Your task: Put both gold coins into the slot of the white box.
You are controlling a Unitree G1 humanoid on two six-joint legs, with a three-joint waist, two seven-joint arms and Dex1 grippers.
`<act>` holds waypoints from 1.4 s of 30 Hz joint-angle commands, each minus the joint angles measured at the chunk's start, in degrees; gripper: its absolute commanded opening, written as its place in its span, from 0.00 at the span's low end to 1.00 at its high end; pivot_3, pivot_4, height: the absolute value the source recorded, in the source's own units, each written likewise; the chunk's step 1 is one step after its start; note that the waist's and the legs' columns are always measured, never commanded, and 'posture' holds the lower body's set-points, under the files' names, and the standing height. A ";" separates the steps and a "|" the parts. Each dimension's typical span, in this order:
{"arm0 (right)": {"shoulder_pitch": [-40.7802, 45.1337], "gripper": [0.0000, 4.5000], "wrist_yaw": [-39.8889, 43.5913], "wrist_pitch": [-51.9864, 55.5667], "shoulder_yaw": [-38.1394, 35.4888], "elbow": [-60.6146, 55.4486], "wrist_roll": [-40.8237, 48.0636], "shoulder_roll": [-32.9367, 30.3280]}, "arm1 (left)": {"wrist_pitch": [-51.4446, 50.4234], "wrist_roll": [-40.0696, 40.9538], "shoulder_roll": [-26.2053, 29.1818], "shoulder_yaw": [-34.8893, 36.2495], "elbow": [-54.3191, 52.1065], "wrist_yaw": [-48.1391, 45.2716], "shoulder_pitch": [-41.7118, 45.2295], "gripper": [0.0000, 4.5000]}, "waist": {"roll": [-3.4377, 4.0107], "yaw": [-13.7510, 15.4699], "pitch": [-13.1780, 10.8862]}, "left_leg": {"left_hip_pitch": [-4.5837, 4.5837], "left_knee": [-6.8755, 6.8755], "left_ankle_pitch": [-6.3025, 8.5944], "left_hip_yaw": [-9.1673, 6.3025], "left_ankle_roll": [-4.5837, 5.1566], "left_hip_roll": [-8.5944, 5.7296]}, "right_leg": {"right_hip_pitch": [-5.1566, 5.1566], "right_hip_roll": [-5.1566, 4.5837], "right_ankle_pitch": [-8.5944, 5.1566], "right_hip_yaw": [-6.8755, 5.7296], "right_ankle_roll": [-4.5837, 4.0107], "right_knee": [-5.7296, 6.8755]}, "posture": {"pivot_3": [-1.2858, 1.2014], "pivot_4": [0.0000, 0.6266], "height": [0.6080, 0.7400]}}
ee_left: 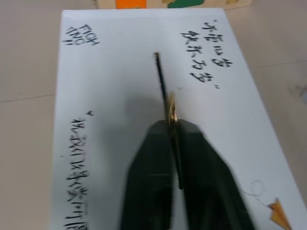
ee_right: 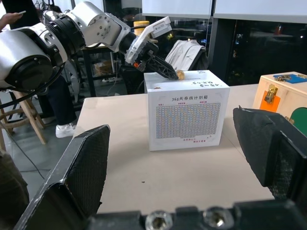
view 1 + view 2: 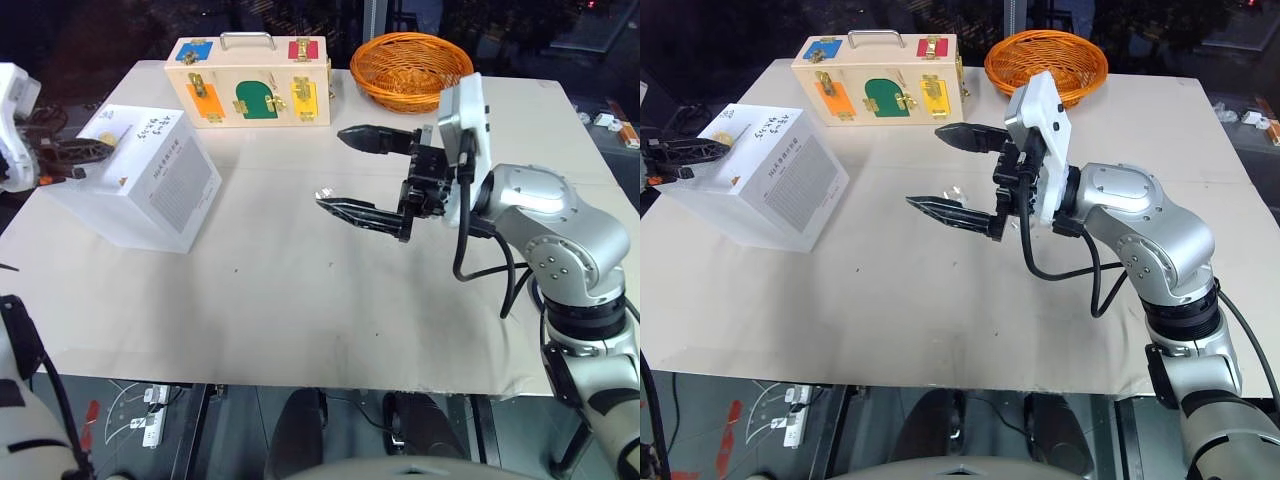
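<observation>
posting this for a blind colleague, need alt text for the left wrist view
The left end effector holds a gold coin edge-on over the dark slot in the top of the white box, its two black fingers nearly together around the coin. Handwritten characters and a small orange mark sit on the box top.

Bare worktop (image 3: 280, 300) lies open between the white box (image 3: 150, 195) at the left and the right claw (image 3: 345, 170), while the wooden latch case (image 3: 250, 82) and wicker basket (image 3: 410, 68) block the far edge.
</observation>
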State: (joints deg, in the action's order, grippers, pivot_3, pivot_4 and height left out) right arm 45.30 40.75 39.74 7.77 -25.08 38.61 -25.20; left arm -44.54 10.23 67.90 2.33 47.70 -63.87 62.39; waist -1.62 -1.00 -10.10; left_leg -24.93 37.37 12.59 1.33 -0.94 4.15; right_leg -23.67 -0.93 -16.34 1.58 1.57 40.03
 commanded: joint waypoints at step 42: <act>21.67 0.50 -20.56 -22.82 1.11 79.43 -33.17 30.04 | -10.23 40.35 -18.18 40.60 -84.23 19.53 -61.60 0.37 | -0.15 -1.42 0.09 | 0.16 0.04 -0.09 -0.05 -0.15 -0.02 | 0.06 -0.03 0.03 0.06 -0.04 0.28 | 0.52 0.24 0.90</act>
State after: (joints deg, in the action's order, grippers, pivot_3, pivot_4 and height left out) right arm 64.91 20.92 19.43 10.21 53.28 5.90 4.23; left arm -56.29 49.77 48.80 42.16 -35.48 -44.83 0.99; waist -1.77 -2.42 -10.01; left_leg -24.76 37.39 12.50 1.28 -1.08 4.13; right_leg -23.61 -0.96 -16.32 1.64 1.53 40.31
